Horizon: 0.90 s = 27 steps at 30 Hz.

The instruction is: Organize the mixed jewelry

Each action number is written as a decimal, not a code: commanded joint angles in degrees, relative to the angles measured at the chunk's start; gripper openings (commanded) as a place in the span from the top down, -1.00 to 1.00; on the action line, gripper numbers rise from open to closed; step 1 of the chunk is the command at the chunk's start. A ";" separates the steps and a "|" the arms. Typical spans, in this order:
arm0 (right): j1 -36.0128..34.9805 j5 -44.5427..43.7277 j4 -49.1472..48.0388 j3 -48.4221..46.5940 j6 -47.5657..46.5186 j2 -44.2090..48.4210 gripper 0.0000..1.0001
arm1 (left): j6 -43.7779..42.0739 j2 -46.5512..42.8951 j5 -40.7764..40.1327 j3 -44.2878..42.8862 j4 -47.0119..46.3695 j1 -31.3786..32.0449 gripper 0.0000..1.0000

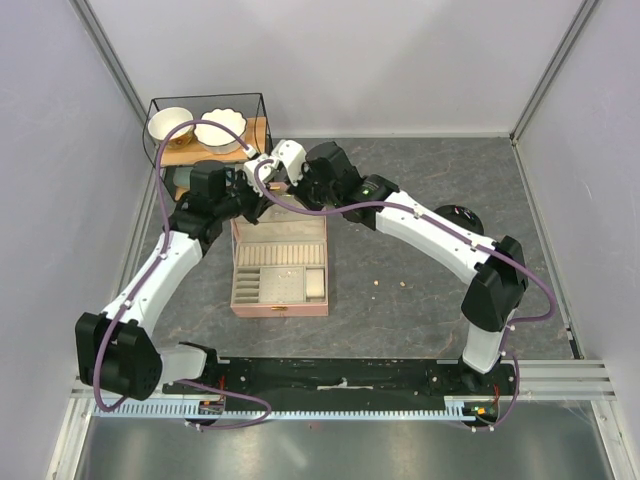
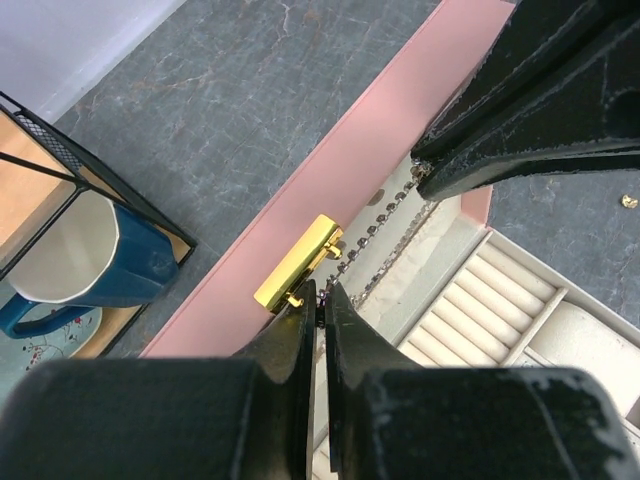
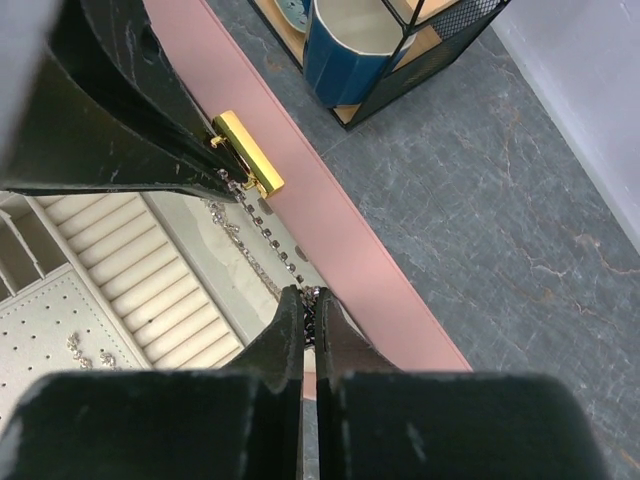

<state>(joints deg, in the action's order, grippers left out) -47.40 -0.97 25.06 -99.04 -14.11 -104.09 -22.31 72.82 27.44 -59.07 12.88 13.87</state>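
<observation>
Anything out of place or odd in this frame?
Two tiny gold pieces lie loose on the table right of the pink box, outside its compartments. The chain is not stowed either: it is strung between the left tool and right tool, over the box by its gold clasp.

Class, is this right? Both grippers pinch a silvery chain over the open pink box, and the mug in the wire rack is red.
The mug is blue, not red; the left wrist view shows it. The left gripper and right gripper do pinch the chain over the open pink box.
</observation>
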 commanded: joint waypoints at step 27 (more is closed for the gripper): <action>-2.87 -17.83 -1.33 1.75 1.28 1.35 1.00 | 5.52 -1.97 -21.20 0.80 -2.69 5.64 0.96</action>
<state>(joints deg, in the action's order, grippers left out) -49.65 -12.01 22.94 -98.35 -8.43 -104.09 -18.39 72.38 14.17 -58.63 11.55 19.84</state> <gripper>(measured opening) 0.022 0.090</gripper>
